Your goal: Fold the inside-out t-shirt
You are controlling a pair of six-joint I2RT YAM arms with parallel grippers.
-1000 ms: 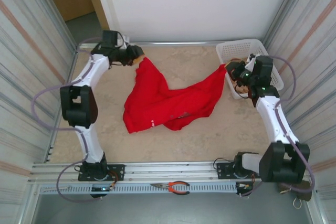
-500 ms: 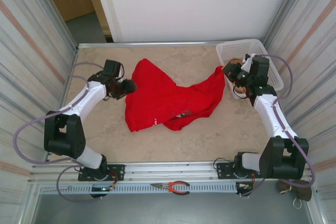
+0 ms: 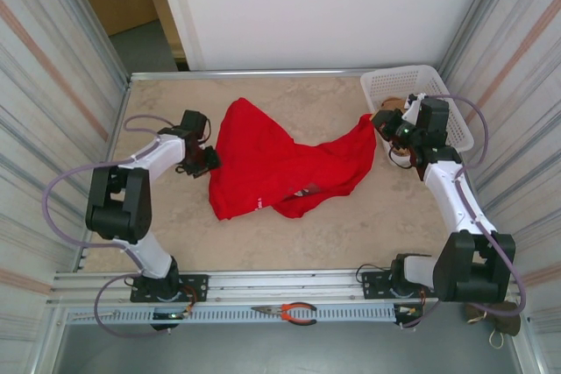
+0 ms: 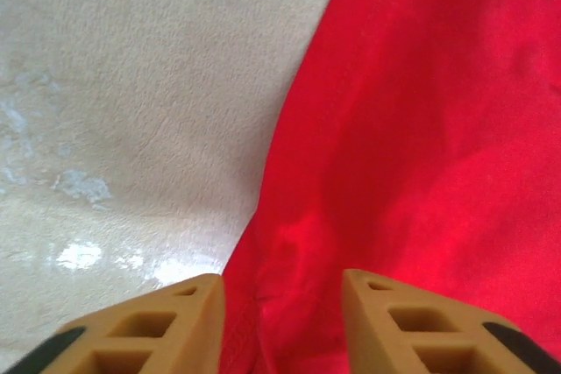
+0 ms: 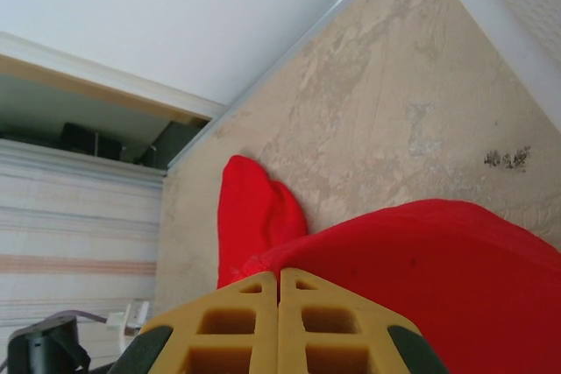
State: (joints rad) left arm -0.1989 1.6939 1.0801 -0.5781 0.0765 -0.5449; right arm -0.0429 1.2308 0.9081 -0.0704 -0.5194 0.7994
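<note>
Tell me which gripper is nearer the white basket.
Right. The right gripper is beside the white basket, shut on the red t-shirt; the left gripper is far away at the shirt's opposite edge.

A red t-shirt (image 3: 272,164) lies crumpled across the middle of the table (image 3: 307,234), spread from left to right. The left gripper (image 3: 209,162) sits low at its left edge, against the cloth. The right gripper (image 3: 379,122) pinches 1 corner and holds it raised, just beside a white basket (image 3: 386,83) in the far right corner. Orange-handled pliers (image 3: 291,311) rest on the near rail.
</note>
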